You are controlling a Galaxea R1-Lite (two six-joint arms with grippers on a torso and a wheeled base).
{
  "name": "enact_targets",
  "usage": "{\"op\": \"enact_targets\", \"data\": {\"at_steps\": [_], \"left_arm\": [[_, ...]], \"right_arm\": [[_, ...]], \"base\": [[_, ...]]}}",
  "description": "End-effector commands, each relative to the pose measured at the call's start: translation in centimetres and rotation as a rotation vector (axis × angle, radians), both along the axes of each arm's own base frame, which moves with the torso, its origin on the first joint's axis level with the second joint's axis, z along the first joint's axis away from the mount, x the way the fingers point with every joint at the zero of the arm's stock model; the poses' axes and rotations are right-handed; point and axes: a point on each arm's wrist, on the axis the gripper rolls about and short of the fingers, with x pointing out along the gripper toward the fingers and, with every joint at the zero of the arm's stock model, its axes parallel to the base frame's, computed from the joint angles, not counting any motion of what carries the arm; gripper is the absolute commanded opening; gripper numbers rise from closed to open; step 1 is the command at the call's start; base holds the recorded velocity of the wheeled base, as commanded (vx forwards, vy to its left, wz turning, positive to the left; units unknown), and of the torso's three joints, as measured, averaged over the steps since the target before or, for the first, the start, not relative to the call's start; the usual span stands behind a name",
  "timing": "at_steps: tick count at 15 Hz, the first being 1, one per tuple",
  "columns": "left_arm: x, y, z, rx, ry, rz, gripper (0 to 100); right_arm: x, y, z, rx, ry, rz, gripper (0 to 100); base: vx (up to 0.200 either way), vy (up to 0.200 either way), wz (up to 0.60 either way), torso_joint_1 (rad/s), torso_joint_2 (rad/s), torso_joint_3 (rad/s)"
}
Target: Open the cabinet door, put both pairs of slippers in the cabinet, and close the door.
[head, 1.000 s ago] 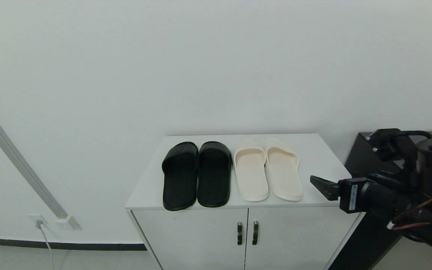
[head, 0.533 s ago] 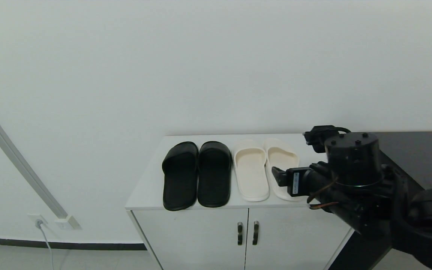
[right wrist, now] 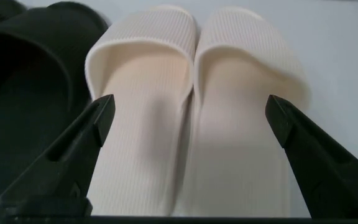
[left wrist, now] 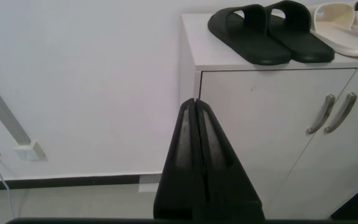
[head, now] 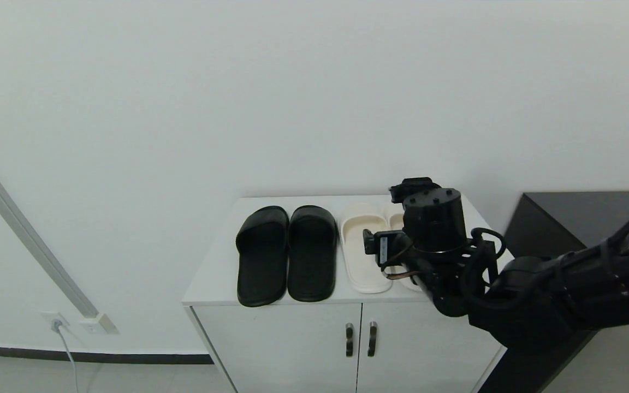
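on top of the white two-door cabinet (head: 213, 275), its doors closed, lie the cream ribbed rubber slippers (head: 362, 256) beside the black rubber slides (head: 286, 256). the right hand (right wrist: 190, 106) hovers released, spread wide above the cream pair; the left hand (left wrist: 195, 106) is clenched, low before the cabinet.

Holds the right arm (head: 538, 295) out forward and inward from the right side, forearm low, with the right wrist (head: 433, 218) standing up as a thick round joint at its end. Carries the right end effector (right wrist: 190, 102) beyond that wrist, angled downward, fingers (right wrist: 73, 162) spread wide apart. Has the left end effector (left wrist: 195, 109) set low, pointing forward, both fingers pressed flat together along their full length.
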Motion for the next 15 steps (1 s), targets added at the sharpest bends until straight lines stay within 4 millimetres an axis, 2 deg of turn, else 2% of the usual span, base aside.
{"op": "enact_targets", "data": {"at_steps": [1,4,10,15], "left_arm": [[0.0,0.0,0.0,0.0,0.002,0.0,0],[0.0,0.0,0.0,0.0,0.002,0.0,0],[0.0,0.0,0.0,0.0,0.002,0.0,0],[0.0,0.0,0.0,0.0,0.002,0.0,0]], "right_arm": [[2.0,0.7,-1.2,-0.018,0.0,-0.023,100],[3.9,1.1,-1.8,-0.023,-0.012,-0.06,100],[6.1,1.7,-3.3,-0.055,-0.06,-0.072,100],[7.2,1.9,-3.7,-0.049,-0.076,-0.085,100]], "base": [[0.0,0.0,0.0,0.0,0.0,0.0],[0.0,0.0,0.0,0.0,0.0,0.0],[0.0,0.0,0.0,0.0,0.0,0.0],[0.0,0.0,0.0,0.0,0.0,0.0]]}}
